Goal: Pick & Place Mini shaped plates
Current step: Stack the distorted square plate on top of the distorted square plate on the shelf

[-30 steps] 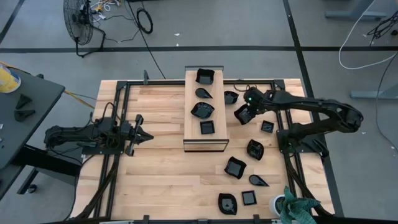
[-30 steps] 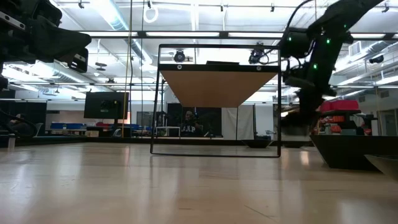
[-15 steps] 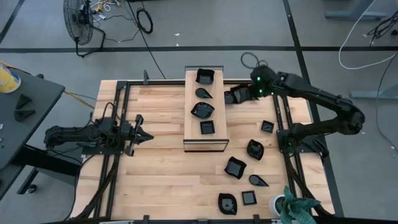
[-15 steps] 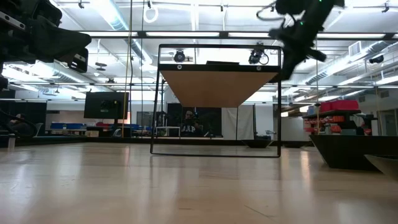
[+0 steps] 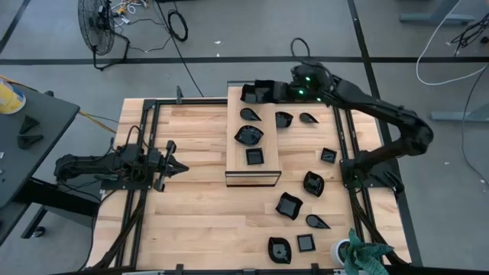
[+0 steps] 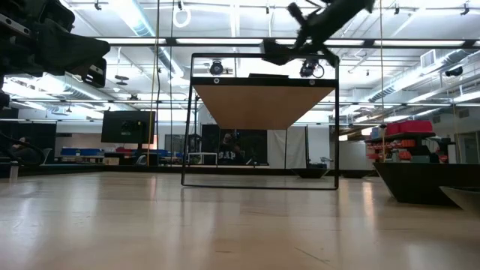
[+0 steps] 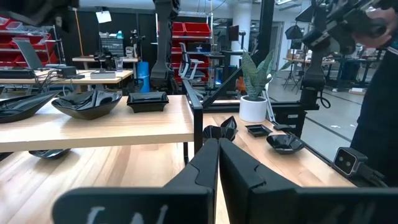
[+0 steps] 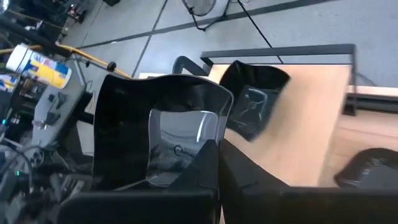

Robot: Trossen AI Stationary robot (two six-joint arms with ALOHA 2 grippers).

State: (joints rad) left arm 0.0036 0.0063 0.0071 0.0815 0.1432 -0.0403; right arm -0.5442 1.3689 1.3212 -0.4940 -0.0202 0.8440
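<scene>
My right gripper point(image 5: 280, 92) hangs over the far end of the raised wooden board point(image 5: 269, 145), shut on a glossy black square mini plate point(image 5: 267, 91). In the right wrist view that plate point(image 8: 158, 134) stands on edge between my fingers, with another square plate point(image 8: 255, 102) on the board beyond it. Below that one the board carries a leaf plate point(image 5: 248, 114), a wavy plate point(image 5: 248, 135) and a small square plate point(image 5: 254, 156). Several more mini plates lie on the table to the right, such as a wavy one point(image 5: 289, 205). My left gripper point(image 5: 173, 164) rests shut at the left.
The board stands on a black metal frame point(image 6: 185, 120) above the table. A potted plant point(image 5: 359, 253) sits at the near right corner. Black rails point(image 5: 147, 145) run along both sides of the table. A dark side table point(image 5: 30, 137) is off to the left.
My right arm has lifted the square plate from the table right of the board and swung it up and left, over the board's far end. The left arm has not moved.
</scene>
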